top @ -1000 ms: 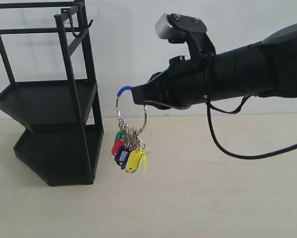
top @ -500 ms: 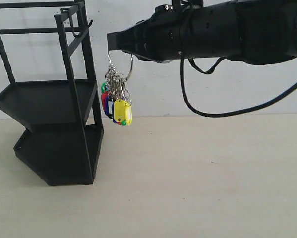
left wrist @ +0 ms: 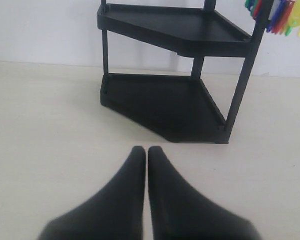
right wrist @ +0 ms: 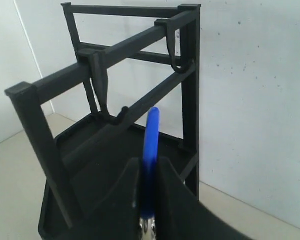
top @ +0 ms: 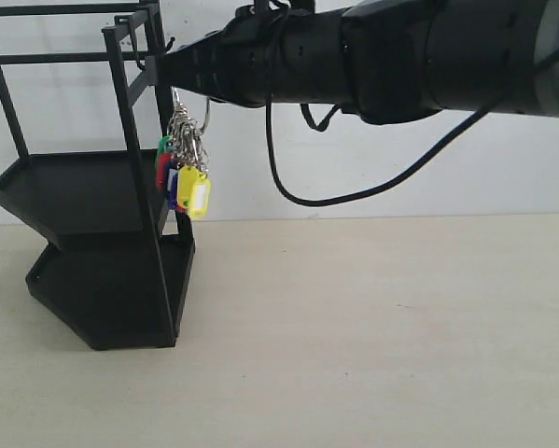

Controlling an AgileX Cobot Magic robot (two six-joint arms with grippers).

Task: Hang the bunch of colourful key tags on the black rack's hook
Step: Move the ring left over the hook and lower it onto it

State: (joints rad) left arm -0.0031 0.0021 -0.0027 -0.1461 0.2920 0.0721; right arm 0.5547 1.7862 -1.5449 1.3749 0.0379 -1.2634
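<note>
My right gripper (top: 171, 69) reaches across to the black rack (top: 92, 201) and is shut on the colourful key tag bunch (top: 185, 170). The silver rings and the green, red, blue and yellow tags dangle below the fingers, right next to the rack's front post. In the right wrist view the gripper (right wrist: 148, 164) pinches the ring's blue sleeve (right wrist: 150, 135), which stands upright a little short of the hook (right wrist: 115, 117) with its upturned tip. In the exterior view that hook (top: 160, 52) is just left of the fingertips. My left gripper (left wrist: 146, 151) is shut and empty, low over the table, facing the rack (left wrist: 170, 97).
A second hook (right wrist: 179, 64) hangs from the rack's top bar nearer the wall. The rack stands against a white wall on a beige table (top: 372, 336). A black cable (top: 307, 191) loops under the right arm.
The right arm has risen and swung left with the bunch, from mid-air over the table up to the rack's top bars. The tags now hang against the rack's post.
</note>
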